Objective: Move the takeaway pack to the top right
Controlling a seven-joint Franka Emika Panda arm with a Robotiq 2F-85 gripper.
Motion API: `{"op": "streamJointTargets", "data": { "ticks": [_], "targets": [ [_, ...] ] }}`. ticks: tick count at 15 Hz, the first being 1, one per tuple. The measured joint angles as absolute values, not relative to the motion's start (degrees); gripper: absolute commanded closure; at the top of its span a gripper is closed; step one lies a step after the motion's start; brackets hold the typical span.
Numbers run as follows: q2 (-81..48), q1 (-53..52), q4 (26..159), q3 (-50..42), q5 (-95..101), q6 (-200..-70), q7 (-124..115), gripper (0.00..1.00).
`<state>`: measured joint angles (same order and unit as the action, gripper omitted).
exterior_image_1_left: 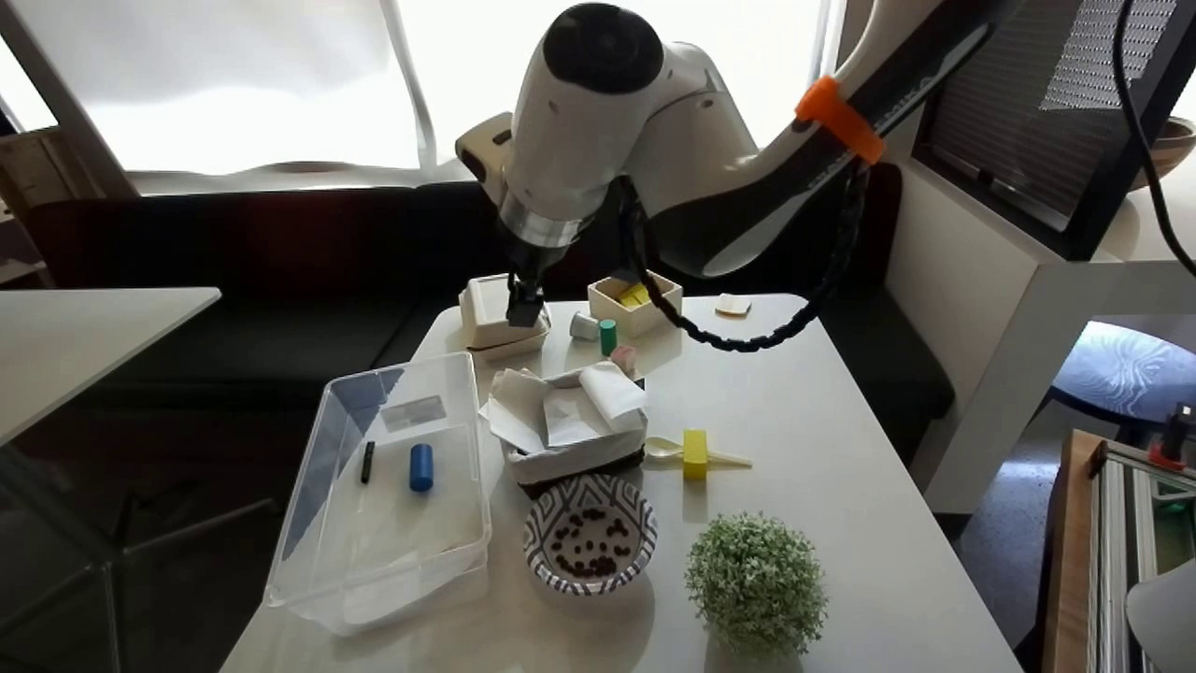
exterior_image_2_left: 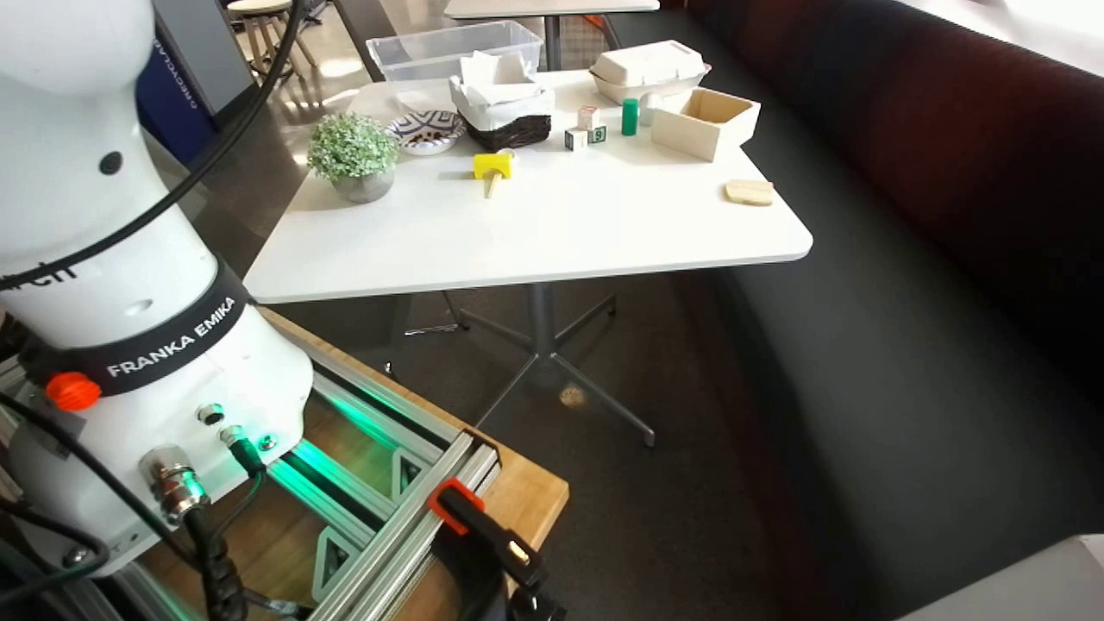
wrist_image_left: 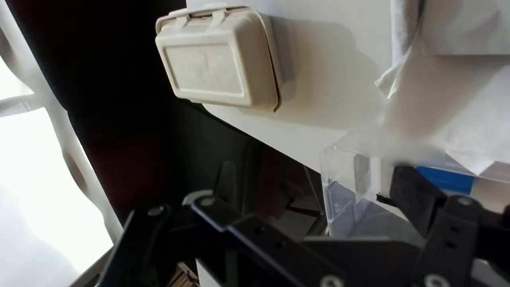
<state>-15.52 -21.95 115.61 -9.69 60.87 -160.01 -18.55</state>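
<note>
The takeaway pack is a white lidded clamshell box standing shut at the table's far left end in an exterior view (exterior_image_1_left: 484,313). It also shows in an exterior view (exterior_image_2_left: 651,69) at the back of the table, and in the wrist view (wrist_image_left: 205,67) at the upper left. My gripper (exterior_image_1_left: 525,308) points down and overlaps part of the pack in that picture. In the wrist view the fingers (wrist_image_left: 320,187) are wide apart with nothing between them, and the pack lies apart from them. The gripper is out of the exterior view that shows the robot base.
A clear plastic bin (exterior_image_1_left: 448,523) stands at the table's left edge. Near it are a paper-lined basket (exterior_image_1_left: 575,458) and a patterned bowl (exterior_image_1_left: 590,579). A wooden box (exterior_image_2_left: 690,134), green cylinder (exterior_image_2_left: 630,117), blocks (exterior_image_2_left: 588,121), bread piece (exterior_image_2_left: 749,191) and plant (exterior_image_2_left: 354,151) share the table (exterior_image_2_left: 552,233).
</note>
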Motion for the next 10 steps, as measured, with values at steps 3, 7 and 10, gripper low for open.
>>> {"op": "streamJointTargets", "data": {
  "ticks": [3,7,10],
  "targets": [
    [-9.29,-21.56,121.89,-8.79,56.76,-159.63,-15.48,0.00],
    [-2.26,-21.85,131.93,-7.19,52.57,-158.00,-12.09,0.00],
    [1.07,-22.62,137.40,-6.56,55.45,-151.59,-14.05,0.00]
  ]
}}
